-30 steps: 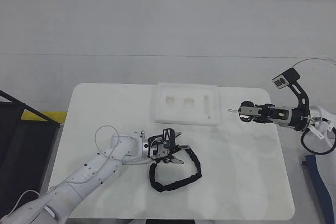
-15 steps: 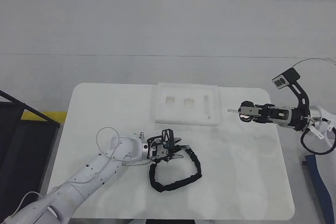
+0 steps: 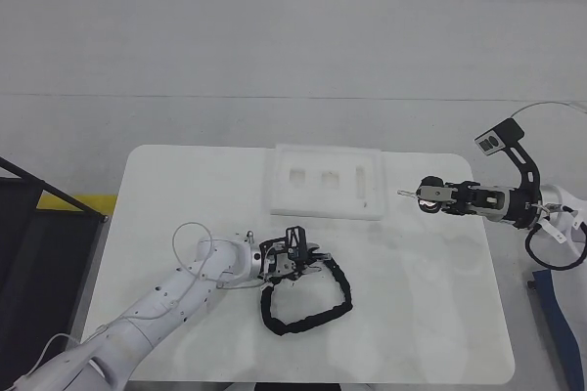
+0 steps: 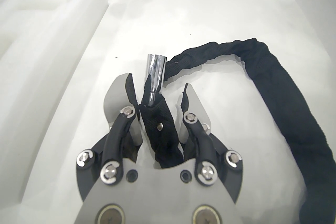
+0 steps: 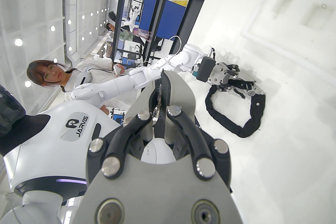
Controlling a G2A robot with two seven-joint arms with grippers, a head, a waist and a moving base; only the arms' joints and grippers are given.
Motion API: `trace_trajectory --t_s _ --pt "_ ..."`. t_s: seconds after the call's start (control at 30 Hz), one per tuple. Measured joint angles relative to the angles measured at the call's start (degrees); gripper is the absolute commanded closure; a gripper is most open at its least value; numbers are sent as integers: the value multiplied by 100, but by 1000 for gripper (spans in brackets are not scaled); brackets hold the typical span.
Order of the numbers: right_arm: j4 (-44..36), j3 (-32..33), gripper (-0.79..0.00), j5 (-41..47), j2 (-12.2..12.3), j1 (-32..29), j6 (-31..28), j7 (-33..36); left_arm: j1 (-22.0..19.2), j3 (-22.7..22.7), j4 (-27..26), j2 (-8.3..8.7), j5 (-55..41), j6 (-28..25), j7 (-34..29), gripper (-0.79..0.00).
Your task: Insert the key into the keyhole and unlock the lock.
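Lock: black-sleeved chain lock (image 4: pixel 273 93) looped on the worktop (image 3: pixel 421 313); its chrome cylinder (image 4: pixel 155 72) juts past the left claw (image 4: pixel 157 81), long axis on the claw's own line
Left claw: fingers apart, astride the sleeved end; not clamped
Right claw (image 3: pixel 419 195): pinched on the key (image 3: pixel 403 194), well apart from the lock; tip towards it
Coming move: probably a clamp first; the key-bearing arm has the whole gap to cross
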Motion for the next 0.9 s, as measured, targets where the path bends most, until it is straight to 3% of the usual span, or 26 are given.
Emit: trace_trajectory --t_s 0.03,0.4,0.9 --pt "0 0 0 0 0 0 0 0 -11 -4 27 -14 5 1 3 0" --pt "0 0 0 0 0 0 0 0 -73 -170 59 -75 -33 -35 203 0" --pt "0 0 0 0 0 0 0 0 168 -922 -634 116 -238 -340 881 0"
